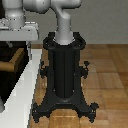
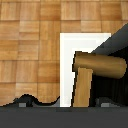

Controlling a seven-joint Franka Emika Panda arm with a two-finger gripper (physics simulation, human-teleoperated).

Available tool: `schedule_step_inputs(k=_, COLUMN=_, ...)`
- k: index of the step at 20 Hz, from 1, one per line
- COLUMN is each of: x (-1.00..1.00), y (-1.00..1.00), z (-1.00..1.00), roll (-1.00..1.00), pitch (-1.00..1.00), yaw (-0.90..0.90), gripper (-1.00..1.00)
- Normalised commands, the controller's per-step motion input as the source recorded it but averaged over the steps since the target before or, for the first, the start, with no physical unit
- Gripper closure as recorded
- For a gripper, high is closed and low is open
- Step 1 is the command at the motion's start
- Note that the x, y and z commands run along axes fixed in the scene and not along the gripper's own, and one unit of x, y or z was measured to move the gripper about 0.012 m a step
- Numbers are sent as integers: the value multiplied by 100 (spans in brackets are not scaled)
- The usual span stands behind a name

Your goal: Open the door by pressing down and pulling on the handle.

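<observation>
Handle (image 2: 97,67) projecting from door (image 2: 112,47), beside white frame (image 2: 75,42). Gripper (image 2: 64,102) just short of handle; jaw opening cannot be told. Pedestal (image 1: 64,70) on wood floor (image 1: 107,75).

I see a warm brown wood parquet floor (image 1: 107,75) of square blocks, lit evenly, running back to a plain light grey wall (image 1: 107,22). In the wrist view I see the same parquet (image 2: 30,45), its grain alternating between blocks.
</observation>
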Motion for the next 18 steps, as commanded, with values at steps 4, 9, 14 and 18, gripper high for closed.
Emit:
schedule_step_inputs(k=4, x=0, y=0, z=0, roll=0, pitch=0, yaw=0, gripper=-100)
schedule_step_inputs(k=9, x=0, y=-20, z=0, roll=0, pitch=0, yaw=0, gripper=-100)
schedule_step_inputs(k=14, x=0, y=-40, z=-60, roll=0, pitch=0, yaw=0, gripper=-100)
schedule_step_inputs(k=18, x=0, y=-50, z=-75, roll=0, pitch=0, yaw=0, gripper=-100)
